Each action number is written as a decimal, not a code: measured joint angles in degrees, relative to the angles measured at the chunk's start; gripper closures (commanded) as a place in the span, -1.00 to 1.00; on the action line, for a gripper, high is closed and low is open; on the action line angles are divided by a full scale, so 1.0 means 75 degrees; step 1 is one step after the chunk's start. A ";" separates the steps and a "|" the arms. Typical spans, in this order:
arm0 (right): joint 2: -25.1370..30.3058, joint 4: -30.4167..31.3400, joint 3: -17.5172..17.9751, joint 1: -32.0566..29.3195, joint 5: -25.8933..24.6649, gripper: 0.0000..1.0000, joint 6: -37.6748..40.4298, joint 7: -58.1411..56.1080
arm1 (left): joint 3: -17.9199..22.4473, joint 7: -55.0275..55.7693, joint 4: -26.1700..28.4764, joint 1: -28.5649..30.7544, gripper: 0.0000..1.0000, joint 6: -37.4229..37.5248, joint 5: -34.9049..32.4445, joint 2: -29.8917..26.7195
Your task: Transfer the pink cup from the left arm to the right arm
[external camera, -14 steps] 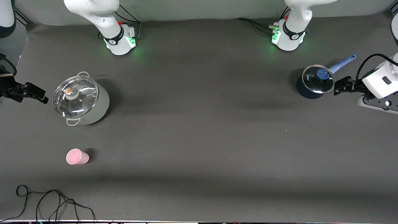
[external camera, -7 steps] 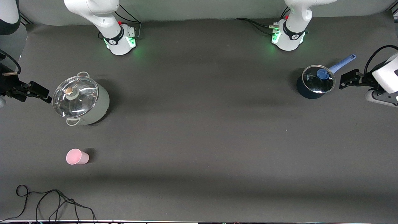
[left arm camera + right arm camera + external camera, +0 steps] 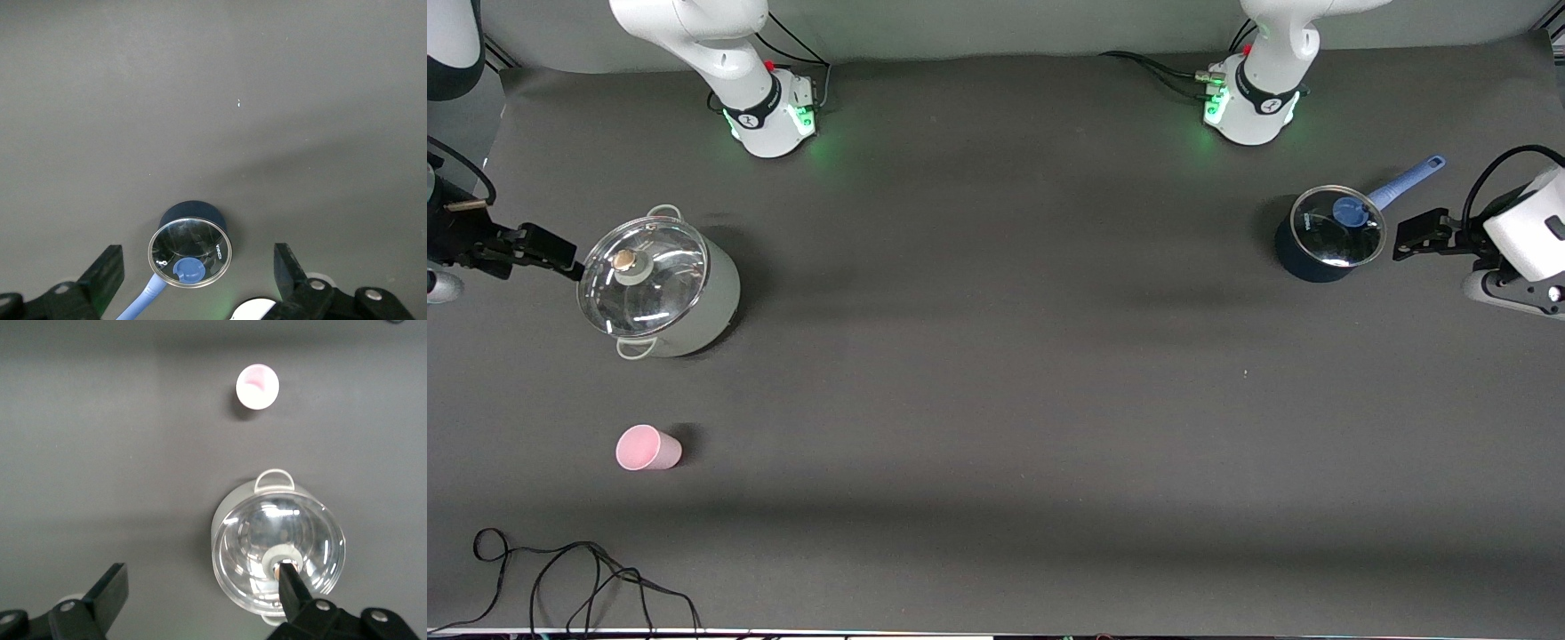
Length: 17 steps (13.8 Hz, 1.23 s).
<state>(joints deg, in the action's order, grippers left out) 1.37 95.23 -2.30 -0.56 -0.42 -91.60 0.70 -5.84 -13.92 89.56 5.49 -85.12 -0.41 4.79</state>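
Pink cup (image 3: pixel 647 448) upright, well apart from pot (image 3: pixel 660 290)

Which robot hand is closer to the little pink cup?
The right hand. It is open beside the big lidded pot, at the pink cup's end. The left hand, open too, is by the blue saucepan.

front high overhead; wrists look down, sharing pots.

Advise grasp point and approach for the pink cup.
Pink cup stands upright, open rim up, in open table nearer the front camera than the lidded steel pot. It has no handle, so probably best to come straight down and close across the tapered wall just below the rim. Right gripper and left gripper are both open.
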 measured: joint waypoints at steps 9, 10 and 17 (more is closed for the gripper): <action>0.0116 -0.0008 0.0000 0.0005 0.0035 -0.99 0.0553 -0.1057 | 0.0000 0.0000 0.0000 0.0006 -1.00 0.0000 0.0000 0.0000; 0.0116 -0.0008 0.0000 0.0005 0.0035 -0.99 0.0553 -0.1064 | 0.0000 0.0000 0.0000 0.0006 -1.00 0.0000 0.0000 0.0000; 0.0116 -0.0008 -0.0003 0.0003 0.0035 -0.99 0.0551 -0.1068 | 0.0000 0.0000 0.0013 0.0011 -1.00 -0.0136 0.0006 0.0000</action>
<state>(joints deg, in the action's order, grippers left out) 2.24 95.17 -2.32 -0.54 -0.16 -87.47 -7.31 -5.84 -13.92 89.66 5.57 -86.14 -0.37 4.79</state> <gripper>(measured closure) 0.000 0.000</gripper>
